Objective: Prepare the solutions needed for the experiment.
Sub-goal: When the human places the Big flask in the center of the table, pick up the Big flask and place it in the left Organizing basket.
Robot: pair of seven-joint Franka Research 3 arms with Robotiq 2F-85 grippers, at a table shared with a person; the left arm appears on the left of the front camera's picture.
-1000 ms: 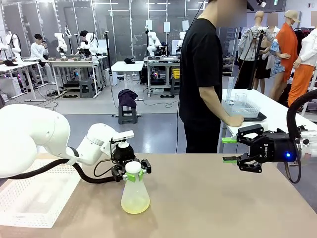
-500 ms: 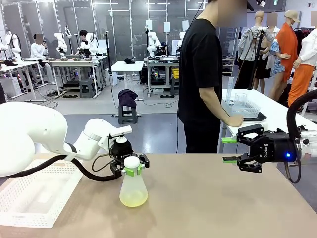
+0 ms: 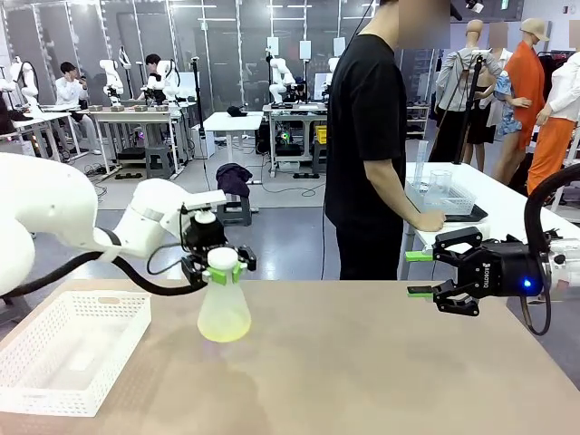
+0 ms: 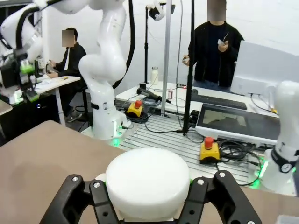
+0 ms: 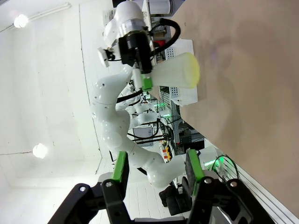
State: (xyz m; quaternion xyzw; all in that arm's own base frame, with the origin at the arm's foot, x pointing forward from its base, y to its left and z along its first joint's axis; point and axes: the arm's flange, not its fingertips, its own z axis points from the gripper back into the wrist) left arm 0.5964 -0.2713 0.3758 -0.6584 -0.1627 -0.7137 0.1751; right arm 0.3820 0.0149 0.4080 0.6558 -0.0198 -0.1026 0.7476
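Note:
My left gripper (image 3: 222, 269) is shut on the neck of a frosted conical flask (image 3: 224, 313), just under its white round cap (image 3: 222, 258). The flask hangs slightly above the brown table (image 3: 381, 372), left of the middle. The solutions (image 3: 223, 332) show as a pale yellow layer in its bottom. In the left wrist view the cap (image 4: 147, 182) sits between the black fingers (image 4: 105, 198). My right gripper (image 3: 419, 274) hovers open and empty at the table's right side, pointing left. From the right wrist view the flask (image 5: 175, 71) lies far beyond the green pads (image 5: 122, 168).
A white perforated basket (image 3: 72, 349) stands on the table's left front. A person (image 3: 372, 136) in black stands beyond the far edge, one hand on a side table with a tray of glassware (image 3: 444, 195).
My left arm has carried the flask up and to the left, uncovering more of the basket. The right gripper has not moved.

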